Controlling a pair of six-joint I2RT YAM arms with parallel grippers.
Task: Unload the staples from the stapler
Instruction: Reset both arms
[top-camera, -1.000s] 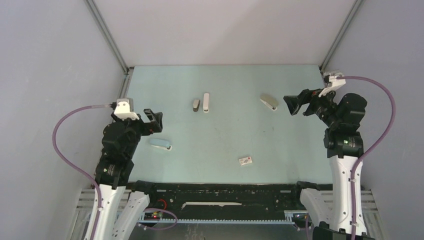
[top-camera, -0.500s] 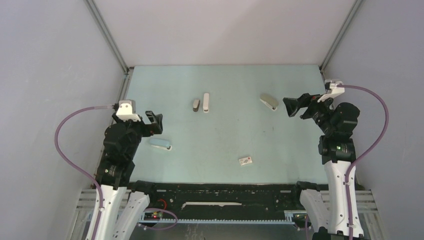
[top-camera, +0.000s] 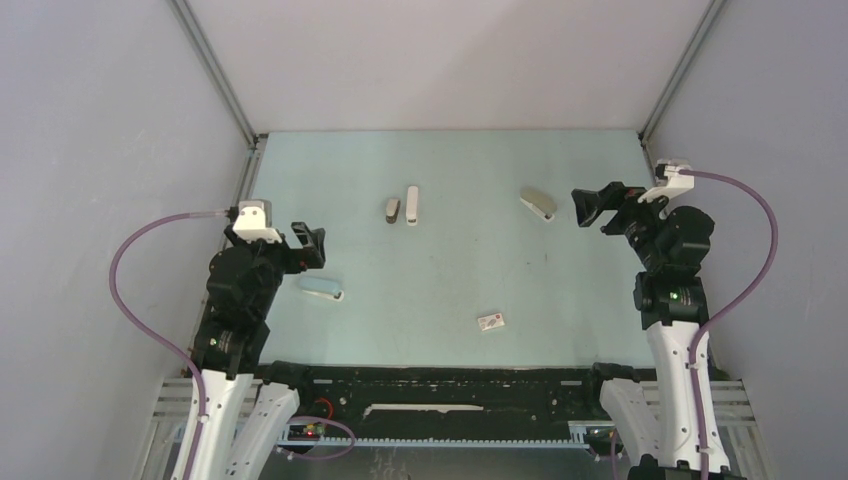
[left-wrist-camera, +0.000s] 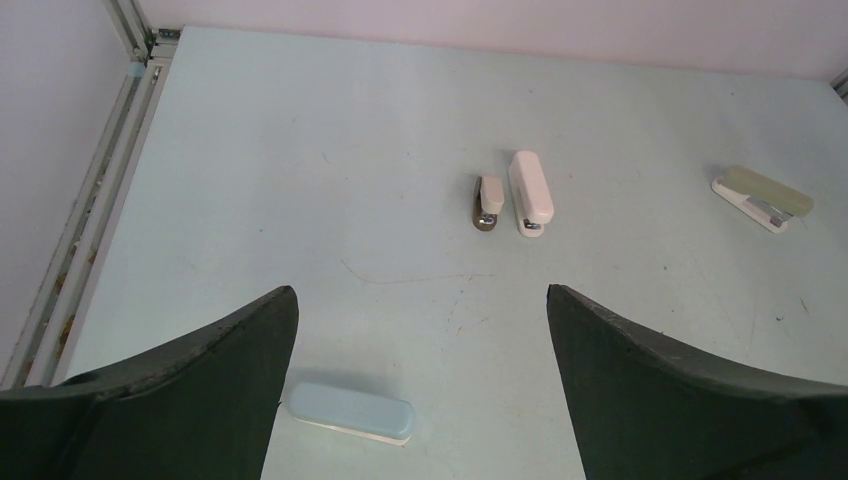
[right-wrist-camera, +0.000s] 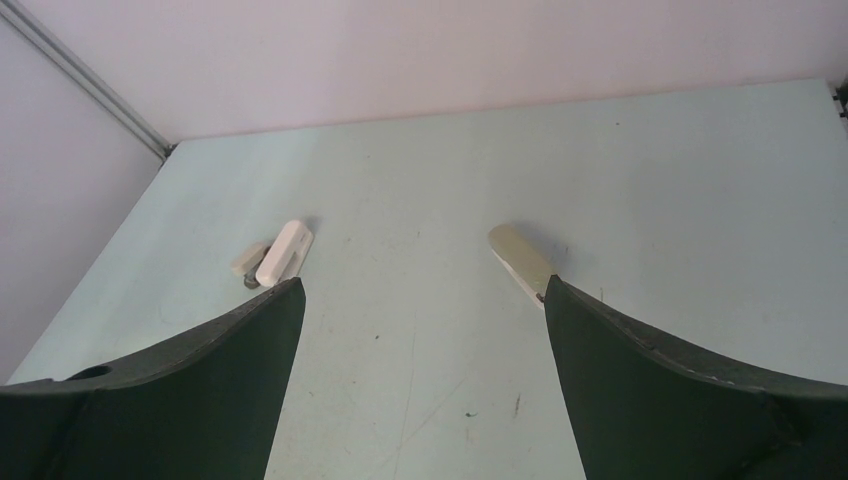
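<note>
Two robot arms stand over a pale green counter (top-camera: 450, 270) with the unloading job not yet begun. The right gripper (top-camera: 592, 208) hangs in the air with its jaws spread wide and nothing between them, aimed toward the grey-beige stapler (top-camera: 538, 204), which lies closed on its white underside just beside it at the far right of the counter. That arm looks best placed to reach it. The left gripper (top-camera: 308, 243), equally wide apart and empty, hovers above a light blue stapler (top-camera: 321, 288) near the left edge, well apart from the target and probably waiting to brace it. A slim white stapler (top-camera: 412, 205) and a stubbier beige one (top-camera: 392, 208) lie side by side at the far middle. A small printed box (top-camera: 491, 321) sits alone nearer the arms. The staples are not visible, presumably inside the closed stapler.
</note>
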